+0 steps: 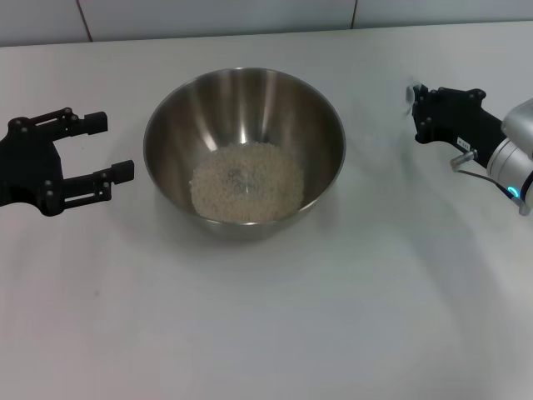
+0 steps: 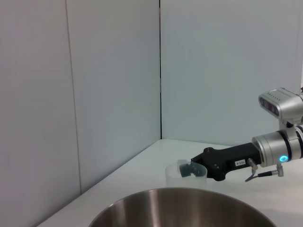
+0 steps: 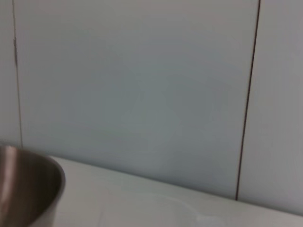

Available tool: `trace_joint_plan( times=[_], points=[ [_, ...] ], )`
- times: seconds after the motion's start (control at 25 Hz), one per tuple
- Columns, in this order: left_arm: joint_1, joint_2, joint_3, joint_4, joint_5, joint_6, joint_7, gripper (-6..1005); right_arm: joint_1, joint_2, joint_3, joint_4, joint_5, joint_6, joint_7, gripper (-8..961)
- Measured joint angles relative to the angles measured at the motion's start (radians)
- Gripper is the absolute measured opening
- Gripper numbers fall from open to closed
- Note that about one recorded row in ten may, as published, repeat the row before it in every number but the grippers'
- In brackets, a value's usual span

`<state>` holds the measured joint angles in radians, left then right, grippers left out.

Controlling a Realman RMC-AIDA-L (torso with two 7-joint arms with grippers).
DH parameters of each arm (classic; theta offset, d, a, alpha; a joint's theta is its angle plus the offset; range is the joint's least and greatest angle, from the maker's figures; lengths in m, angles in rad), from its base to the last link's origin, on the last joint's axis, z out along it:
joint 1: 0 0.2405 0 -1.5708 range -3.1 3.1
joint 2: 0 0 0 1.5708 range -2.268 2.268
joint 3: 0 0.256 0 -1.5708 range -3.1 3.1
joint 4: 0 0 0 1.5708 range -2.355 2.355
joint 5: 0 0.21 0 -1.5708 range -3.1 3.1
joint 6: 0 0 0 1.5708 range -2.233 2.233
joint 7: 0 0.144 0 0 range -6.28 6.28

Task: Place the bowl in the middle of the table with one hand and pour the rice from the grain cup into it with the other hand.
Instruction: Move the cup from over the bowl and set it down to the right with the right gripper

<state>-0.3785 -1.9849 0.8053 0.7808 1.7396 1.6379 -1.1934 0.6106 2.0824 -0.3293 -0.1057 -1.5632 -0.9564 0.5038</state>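
Bowl (image 1: 244,146) stands in middle of tabletop (image 1: 266,333), biggest obstacle. Left gripper (image 1: 100,148), fingers spread, sits near bowl's left side, narrow gap between. Right gripper (image 1: 415,112) with grain cup (image 2: 186,172) stays right of bowl, apart from rim. Near part of tabletop wide and free for passing. Wall closes far edge.

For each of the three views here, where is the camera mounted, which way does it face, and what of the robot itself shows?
Head view: from the robot's head, looking down on the table, the bowl of rice, the open left gripper and the right gripper.
Left wrist view: low beside the bowl, looking across it at the right gripper pinching the cup's wall; no left fingers show.
Right wrist view: low, facing the wall, bowl at the edge; nothing of the robot shows.
Shared: all three show the bowl.
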Motion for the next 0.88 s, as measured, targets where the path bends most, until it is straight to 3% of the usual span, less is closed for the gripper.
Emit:
trace_joint_plan(
  times=[0.88],
  points=[
    [0.002,-0.002,0.004,0.0,0.0,0.006,0.012,752,0.011,0.002,-0.052,0.005,0.0,0.083,-0.019,14]
  ],
)
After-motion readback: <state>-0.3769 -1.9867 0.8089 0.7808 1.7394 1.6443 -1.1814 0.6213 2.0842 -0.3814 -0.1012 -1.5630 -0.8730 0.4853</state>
